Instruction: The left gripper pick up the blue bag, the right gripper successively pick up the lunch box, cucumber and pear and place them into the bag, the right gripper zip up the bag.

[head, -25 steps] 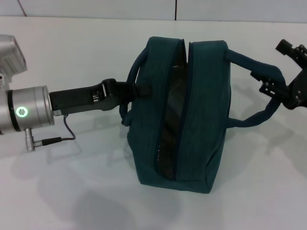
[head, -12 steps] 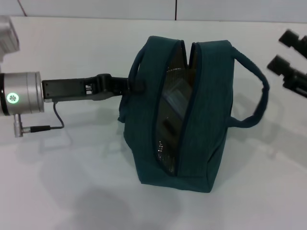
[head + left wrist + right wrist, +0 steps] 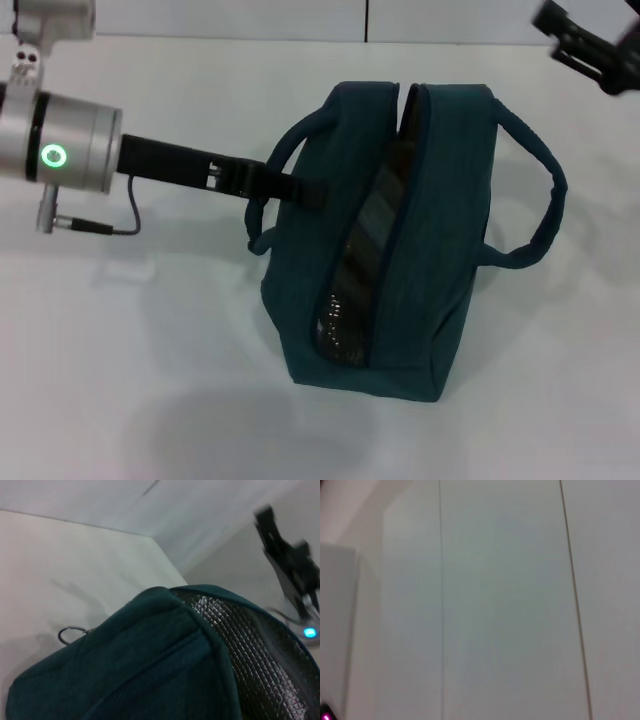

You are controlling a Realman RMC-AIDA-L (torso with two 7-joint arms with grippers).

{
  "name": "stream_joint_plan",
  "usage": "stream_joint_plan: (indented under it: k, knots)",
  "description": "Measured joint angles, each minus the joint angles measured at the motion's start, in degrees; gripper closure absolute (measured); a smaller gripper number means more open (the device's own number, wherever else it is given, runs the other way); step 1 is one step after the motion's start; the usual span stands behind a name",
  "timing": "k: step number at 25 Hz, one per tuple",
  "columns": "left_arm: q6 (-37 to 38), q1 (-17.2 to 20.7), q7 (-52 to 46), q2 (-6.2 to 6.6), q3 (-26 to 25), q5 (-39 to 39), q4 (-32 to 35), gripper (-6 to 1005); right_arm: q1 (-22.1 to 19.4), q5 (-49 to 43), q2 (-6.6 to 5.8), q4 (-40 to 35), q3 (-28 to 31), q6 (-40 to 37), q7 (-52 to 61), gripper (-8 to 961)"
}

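The blue bag [image 3: 440, 260] stands on the white table, its zip mouth partly apart and silver lining [image 3: 365, 235] showing. My left gripper [image 3: 305, 192] reaches in from the left and is shut on the bag's left handle [image 3: 275, 165]. My right gripper [image 3: 562, 35] hangs high at the far right corner, open and holding nothing, well clear of the right handle [image 3: 545, 215]. In the left wrist view the bag [image 3: 140, 670] fills the foreground, with the right gripper [image 3: 287, 555] beyond it. The lunch box, cucumber and pear are out of view.
The white table [image 3: 150, 380] lies around the bag, with a white panelled wall [image 3: 300, 15] behind it. The right wrist view holds only white panels [image 3: 500, 605]. A cable [image 3: 125, 215] loops under the left wrist.
My right gripper drew back from the bag's right handle and rose away to the upper right. The left gripper turned in place, still holding the left handle.
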Motion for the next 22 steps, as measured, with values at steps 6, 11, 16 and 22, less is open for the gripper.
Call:
stream_joint_plan:
  k: [6,11,16,22]
  knots:
    - [0.1,-2.5,0.0,0.76,0.3,1.2,0.6,929,5.7,-3.6,0.94,-1.2,-0.3,15.9,-5.2,69]
    - [1.1,-2.8,0.0,1.51,0.4,1.4,2.3,928,9.7,-11.1,1.77,-1.3,-0.1,24.0,-5.5,69]
    - [2.3,-3.0,0.1,1.98,0.4,1.7,3.5,928,11.1,-16.4,2.39,-0.9,-0.6,25.7,-5.4,69]
    - [3.0,-3.3,0.5,2.00,0.4,3.8,4.2,927,10.7,-19.0,2.57,-0.8,-9.5,25.5,-1.1,70]
